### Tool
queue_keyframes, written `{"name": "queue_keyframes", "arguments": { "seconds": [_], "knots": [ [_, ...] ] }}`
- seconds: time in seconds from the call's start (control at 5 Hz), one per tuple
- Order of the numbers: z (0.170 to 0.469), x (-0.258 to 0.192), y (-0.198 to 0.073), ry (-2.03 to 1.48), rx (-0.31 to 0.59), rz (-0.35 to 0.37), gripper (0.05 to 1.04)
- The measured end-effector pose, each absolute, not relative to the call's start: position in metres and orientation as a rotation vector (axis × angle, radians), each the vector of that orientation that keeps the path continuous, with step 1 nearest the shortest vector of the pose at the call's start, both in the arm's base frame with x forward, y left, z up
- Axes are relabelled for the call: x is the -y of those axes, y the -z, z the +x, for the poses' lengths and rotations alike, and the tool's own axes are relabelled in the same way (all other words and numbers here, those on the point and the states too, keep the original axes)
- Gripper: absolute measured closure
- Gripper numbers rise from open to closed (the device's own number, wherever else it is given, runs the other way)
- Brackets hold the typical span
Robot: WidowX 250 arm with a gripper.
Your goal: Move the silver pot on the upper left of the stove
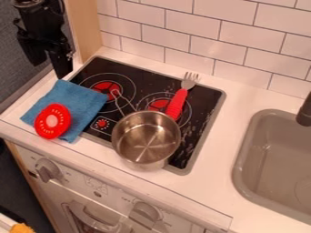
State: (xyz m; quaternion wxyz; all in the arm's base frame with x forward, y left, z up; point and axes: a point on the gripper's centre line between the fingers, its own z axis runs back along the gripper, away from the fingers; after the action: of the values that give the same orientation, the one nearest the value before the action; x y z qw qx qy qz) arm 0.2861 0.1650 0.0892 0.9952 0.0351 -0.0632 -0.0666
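My black gripper [50, 69] hangs at the upper left of the frame, released, its two fingers standing apart beyond the far left corner of a black stove [203, 94]. Below it in the frame, a blue cloth [82, 102] lies over the stove's left edge and onto the white counter [246, 98], with a red disc [53, 120], pale at its center, resting on its lower left part.

The silver pot [144, 139] stands upright near the center of the frame, at the front of the stove and partly over its front edge, its wire handle [115, 92] pointing up and left toward the upper left burner [102, 86]. Just behind the pot, I see a fork [177, 103] with a red handle lying across the right-hand burner, tines toward the top of the frame.

At right, a gray sink [241, 164] is set into the counter beneath a dark faucet [305, 112]. White tiles [203, 29] line the wall above, and two knobs [48, 170] mark the oven front at lower left and bottom center.
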Motion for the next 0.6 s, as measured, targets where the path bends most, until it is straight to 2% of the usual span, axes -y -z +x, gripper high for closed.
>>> {"name": "queue_keyframes", "arguments": {
  "seconds": [0.2,0.4,0.6],
  "knots": [
    [0.284,-0.162,-0.08,0.132,0.103,0.051,0.082],
    [0.281,-0.123,-0.084,0.189,0.115,0.009,0.082],
    [0.273,-0.073,-0.098,0.301,0.148,-0.003,0.082]
  ]
}}
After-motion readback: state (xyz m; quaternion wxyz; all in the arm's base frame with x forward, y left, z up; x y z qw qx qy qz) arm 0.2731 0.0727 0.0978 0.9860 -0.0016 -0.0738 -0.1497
